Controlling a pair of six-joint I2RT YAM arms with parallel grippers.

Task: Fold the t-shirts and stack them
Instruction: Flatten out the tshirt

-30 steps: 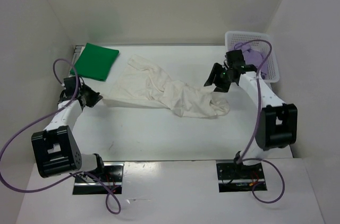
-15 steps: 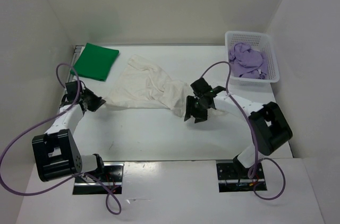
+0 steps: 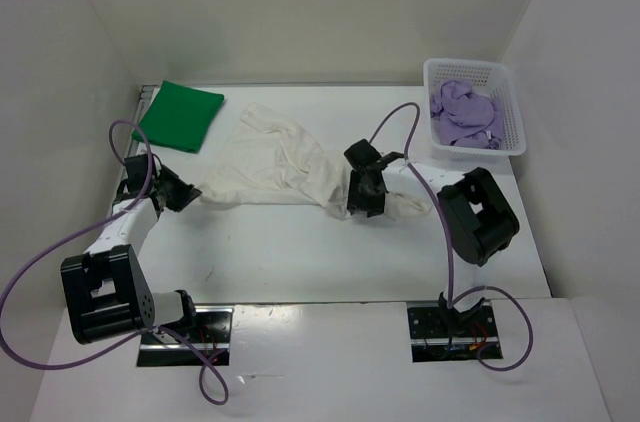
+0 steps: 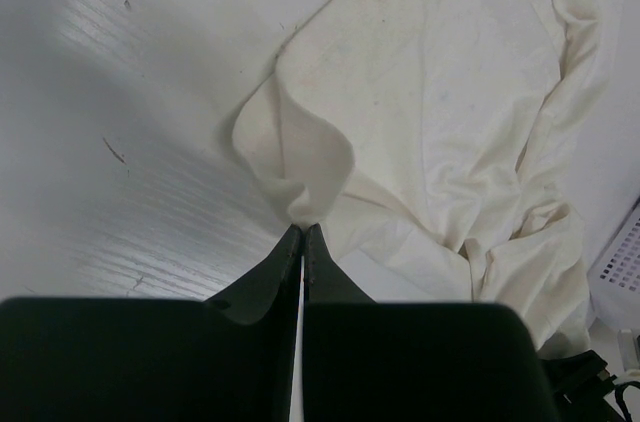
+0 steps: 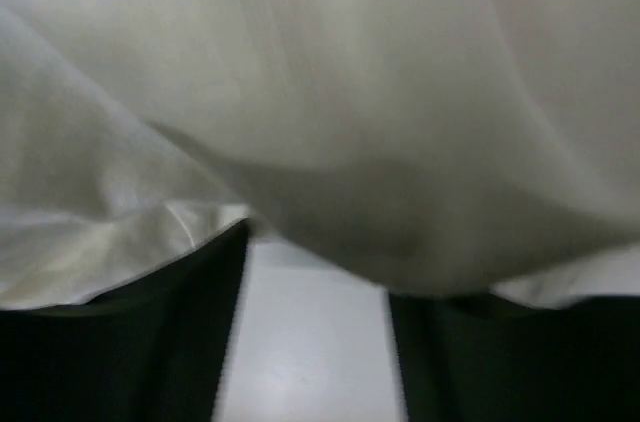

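Note:
A white-cream t-shirt lies spread and crumpled across the middle of the table. My left gripper is shut on its left corner, and in the left wrist view the cloth rises in a pinched fold at the fingertips. My right gripper is low over the shirt's bunched right end, open. Its wrist view shows cloth draped just ahead of the spread fingers, with bare table between them. A bright green t-shirt lies folded at the back left. A light purple t-shirt is bundled in the basket.
The white lattice basket stands at the back right corner. White walls close in the table on three sides. A purple cable arcs above the right arm.
My right arm has swung left from beside the basket to the white shirt's right end, staying open. The left gripper has kept its hold and barely shifted.

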